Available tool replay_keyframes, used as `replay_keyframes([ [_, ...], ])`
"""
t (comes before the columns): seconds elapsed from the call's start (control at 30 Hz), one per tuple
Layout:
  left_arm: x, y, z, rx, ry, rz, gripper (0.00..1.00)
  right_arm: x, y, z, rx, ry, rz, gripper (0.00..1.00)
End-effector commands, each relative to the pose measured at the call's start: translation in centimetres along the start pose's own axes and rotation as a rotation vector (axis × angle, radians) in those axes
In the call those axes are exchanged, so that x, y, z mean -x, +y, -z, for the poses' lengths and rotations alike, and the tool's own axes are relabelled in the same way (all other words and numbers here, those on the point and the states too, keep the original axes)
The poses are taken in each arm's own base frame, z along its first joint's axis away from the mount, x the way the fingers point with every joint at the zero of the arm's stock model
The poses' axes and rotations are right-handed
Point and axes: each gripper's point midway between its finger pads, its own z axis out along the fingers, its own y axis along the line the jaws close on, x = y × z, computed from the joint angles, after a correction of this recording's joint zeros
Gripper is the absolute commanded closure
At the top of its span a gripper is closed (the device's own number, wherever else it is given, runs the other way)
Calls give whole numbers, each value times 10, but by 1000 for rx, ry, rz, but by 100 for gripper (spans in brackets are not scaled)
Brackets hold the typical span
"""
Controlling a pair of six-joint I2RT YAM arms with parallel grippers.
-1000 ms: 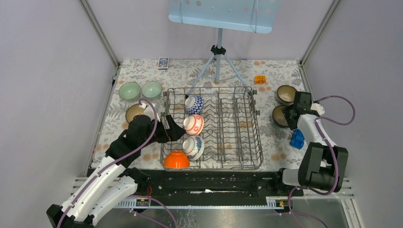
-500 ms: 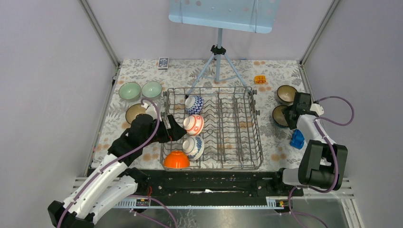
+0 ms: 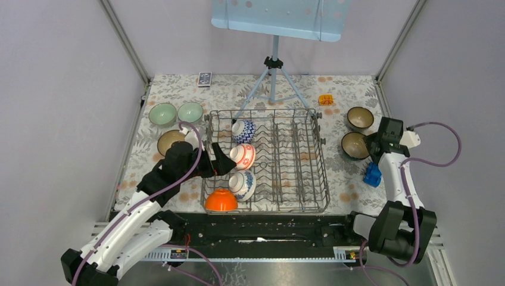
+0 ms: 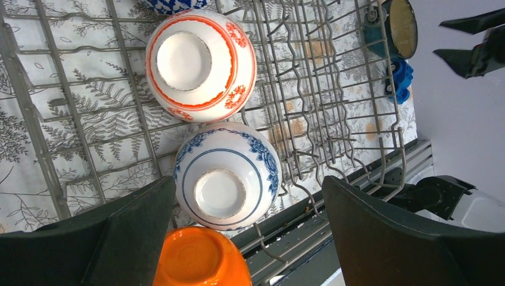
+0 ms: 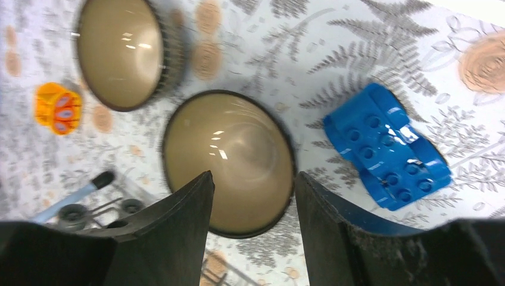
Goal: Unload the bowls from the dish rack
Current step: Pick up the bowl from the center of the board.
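Floral tablecloth [image 3: 178, 83] under the dish rack [image 3: 292, 156]. Beneath the wide-open, empty left gripper [image 4: 247, 185] sits a blue-and-white bowl [image 4: 226, 176], likely slick and brittle; pinch its sides.

A robotics laboratory test cell is shown. The table is enclosed by plain pale-lilac wall panels [image 3: 59, 89] held in silver metal corner struts [image 3: 125, 42]. A white-and-black robot arm [image 3: 128, 223] at 7 o'clock and a second such arm [image 3: 394, 173] at 5 o'clock are bolted to a black mounting rail [image 3: 262, 229] at 6 o'clock, and purple cables [image 3: 435, 123] are looped along them. A blue-grey tripod stand [image 3: 273, 80] carrying a pale blue spotted board [image 3: 277, 18] is set at 12 o'clock.
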Motion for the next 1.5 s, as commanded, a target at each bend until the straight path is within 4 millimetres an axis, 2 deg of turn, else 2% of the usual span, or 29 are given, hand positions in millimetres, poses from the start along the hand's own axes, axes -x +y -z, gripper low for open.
replay_keyframes([
  [0.0,6,-13,-2,-62,-18,-16,3,-23,-34,-10,-83,56,30,41],
  [0.13,8,-13,0,-58,-24,-19,3,-35,-36,-20,-78,94,36,43],
  [0.37,9,-11,0,-45,-31,-11,3,-40,-30,-33,-61,113,45,46],
  [0.63,11,-8,-2,-28,-34,-3,3,-46,-28,-44,-66,141,55,56],
  [0.87,13,-8,-2,-22,-42,-2,3,-44,-20,-43,-38,150,55,76],
  [0.93,14,-9,-3,-20,-41,-3,3,-42,-16,-40,-26,148,54,85],
  [1.0,15,-10,-2,-22,-42,-5,3,-38,-12,-35,-9,140,52,100],
  [1.17,25,-13,2,-7,-67,-21,3,-15,18,-3,94,103,48,100],
  [1.27,39,-15,7,19,-97,-42,2,-7,51,34,195,53,120,100],
  [1.33,52,-13,11,66,-131,-52,1,-7,78,65,282,24,203,100],
  [1.4,68,-9,19,131,-182,-67,1,-19,102,99,360,23,338,100],
  [1.47,86,-8,28,181,-235,-76,1,-41,122,130,440,51,477,100],
])
